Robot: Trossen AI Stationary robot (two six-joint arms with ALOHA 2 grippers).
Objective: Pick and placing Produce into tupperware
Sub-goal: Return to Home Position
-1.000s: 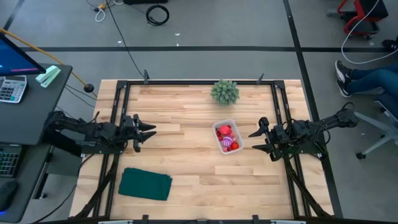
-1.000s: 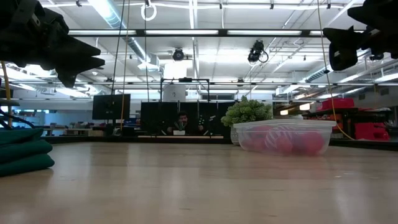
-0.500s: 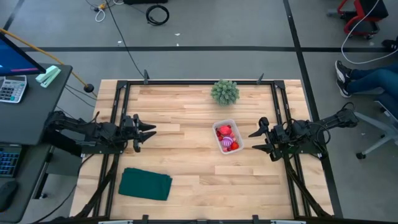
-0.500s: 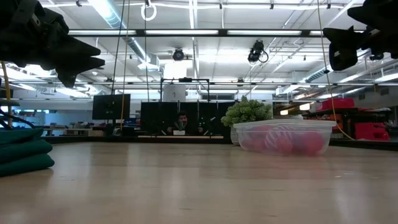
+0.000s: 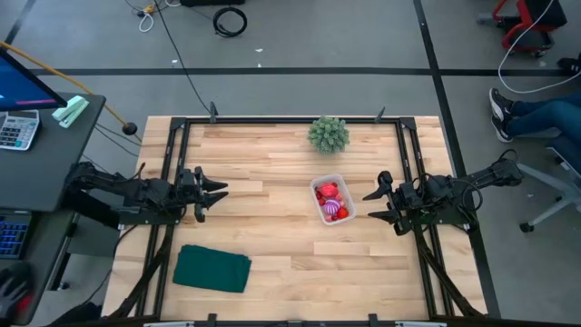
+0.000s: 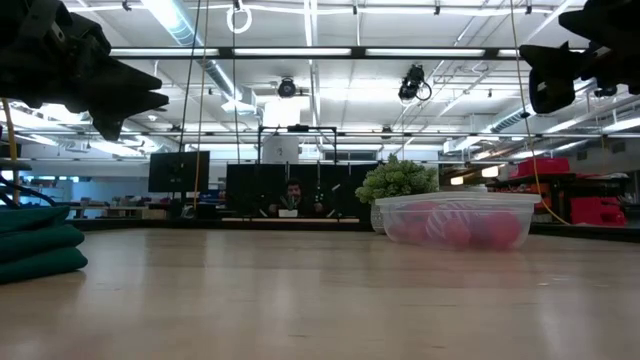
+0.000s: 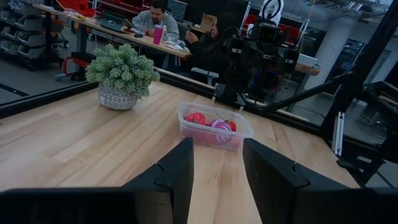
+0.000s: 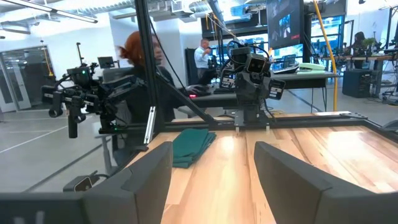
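Clear tupperware (image 5: 315, 187) of produce (image 5: 329, 192) lies between left gripper (image 5: 216, 200) and nearer right gripper (image 5: 370, 206), both with fingers (image 7: 180, 174) spread.

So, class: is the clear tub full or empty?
Partly full: the tupperware contains red pieces and a purple-striped ball.

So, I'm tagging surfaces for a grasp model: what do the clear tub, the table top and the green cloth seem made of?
Tub: clear, glossy plastic, probably; red produce shows through its wall.
Table top: pale wood planks, smooth finish; grain and seams show.
Cloth: dark green fabric, soft folds.
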